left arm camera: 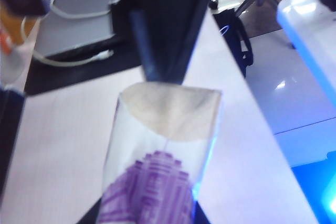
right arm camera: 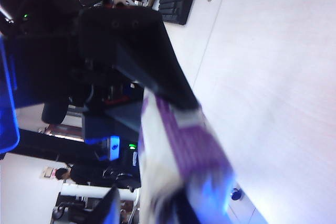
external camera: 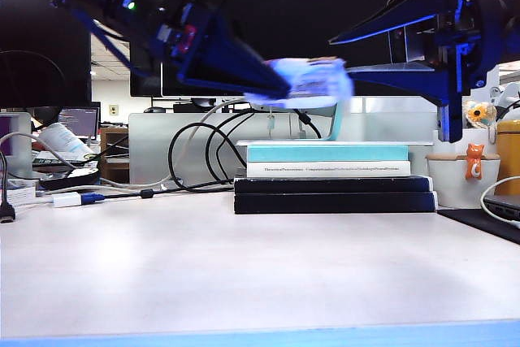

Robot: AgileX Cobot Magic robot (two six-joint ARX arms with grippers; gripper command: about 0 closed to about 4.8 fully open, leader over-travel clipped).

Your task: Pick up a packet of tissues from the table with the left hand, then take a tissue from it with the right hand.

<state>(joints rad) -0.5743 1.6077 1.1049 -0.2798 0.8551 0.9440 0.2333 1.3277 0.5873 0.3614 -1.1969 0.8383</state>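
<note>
left claw (external camera: pixel 280 87) grasping one packet of tissues (external camera: pixel 313 80) above counter (external camera: pixel 244 266) | right claw (external camera: pixel 345 54) closing on packet | wrist view alone shows cream tissue (left arm camera: pixel 173 111) | four stacked books (external camera: pixel 333 178)

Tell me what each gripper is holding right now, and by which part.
The left gripper holds the packet of tissues by its purple end, lifted above the table. The right gripper is at its other end; a hold cannot be told.

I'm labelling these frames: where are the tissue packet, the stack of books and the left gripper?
tissue packet (left arm camera: pixel 157 177): left wrist view, its clear front.
stack of books (external camera: pixel 333 193): exterior view, dark lower spines.
left gripper (external camera: pixel 280 87): exterior view, its tip.
</note>
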